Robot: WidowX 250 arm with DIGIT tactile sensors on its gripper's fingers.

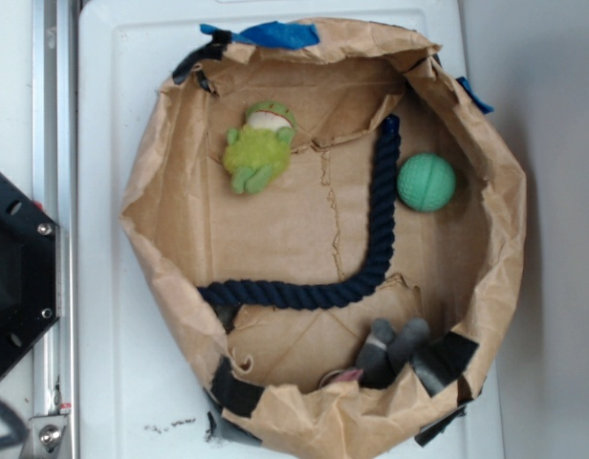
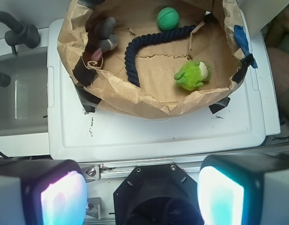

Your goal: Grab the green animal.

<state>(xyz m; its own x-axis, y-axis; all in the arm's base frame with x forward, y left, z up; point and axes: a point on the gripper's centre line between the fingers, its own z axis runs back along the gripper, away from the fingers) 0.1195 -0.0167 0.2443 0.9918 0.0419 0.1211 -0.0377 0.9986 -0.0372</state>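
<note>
The green animal (image 1: pixel 259 145), a fuzzy lime-green plush with a pale face, lies on the floor of a brown paper basket (image 1: pixel 161 229), in its upper-left part. The wrist view shows the green animal (image 2: pixel 193 75) near the basket's front-right wall. My gripper (image 2: pixel 142 194) hangs high above the robot's black base, well outside the basket, and is open with nothing between its two pads. The exterior view does not show the gripper.
A dark blue rope (image 1: pixel 366 258) curves across the basket floor. A teal-green ball (image 1: pixel 426 182) rests at the right wall. A grey plush toy (image 1: pixel 395 346) lies at the near wall. The basket stands on a white lid (image 2: pixel 158 133); a sink (image 2: pixel 18 93) is beside it.
</note>
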